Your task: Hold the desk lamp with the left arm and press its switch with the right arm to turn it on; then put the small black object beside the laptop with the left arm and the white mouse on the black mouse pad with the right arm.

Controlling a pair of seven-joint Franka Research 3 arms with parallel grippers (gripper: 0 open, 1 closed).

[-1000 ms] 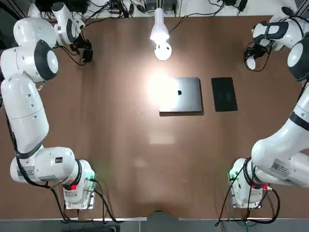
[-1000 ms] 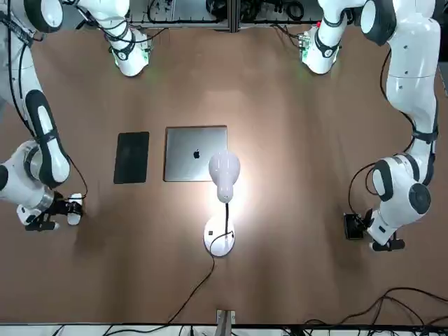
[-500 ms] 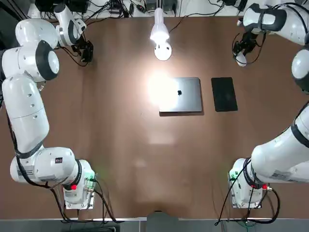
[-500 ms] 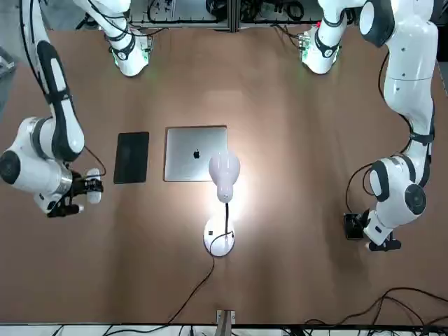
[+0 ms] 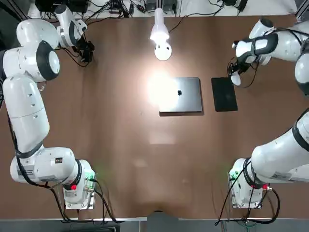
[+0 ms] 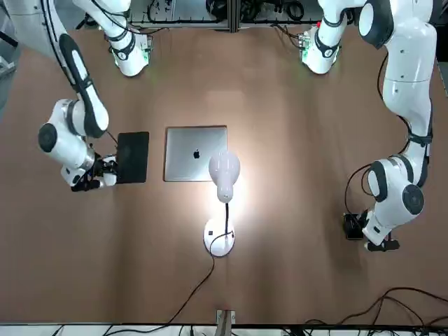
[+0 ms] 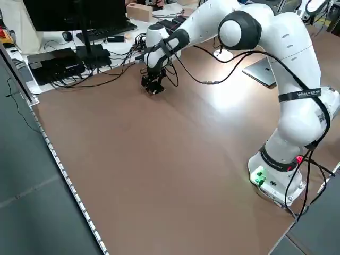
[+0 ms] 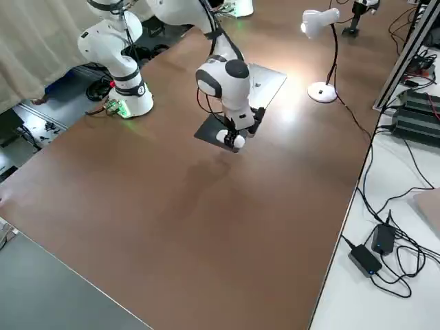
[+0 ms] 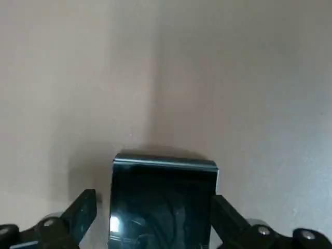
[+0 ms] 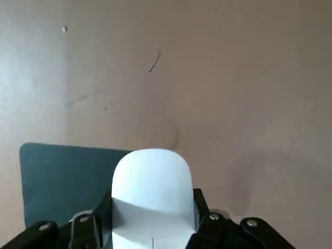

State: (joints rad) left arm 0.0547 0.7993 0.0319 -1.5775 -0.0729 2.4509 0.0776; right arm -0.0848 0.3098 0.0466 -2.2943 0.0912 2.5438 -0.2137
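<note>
Since half a second ago the right gripper [image 5: 235, 76] has swung inward from the desk's far right corner and now hangs at the outer far corner of the black mouse pad [image 5: 224, 94]. Its jaws are clenched on the white mouse [image 10: 151, 199], whose smooth rounded shell fills the space between them, with the pad's flat dark corner just beyond and to one side.

The left gripper [image 5: 87, 51] has barely shifted, low at the far left of the desk [image 5: 125, 145]. The small black object [image 9: 163, 199], a glossy rectangular block, sits between its jaws; whether they grip it I cannot tell.

The lit desk lamp [image 5: 161, 34], white with a round base, stands at the far middle, well apart from both grippers. The closed grey laptop [image 5: 181, 94] lies just beside the pad. The desk is plain matte brown.
</note>
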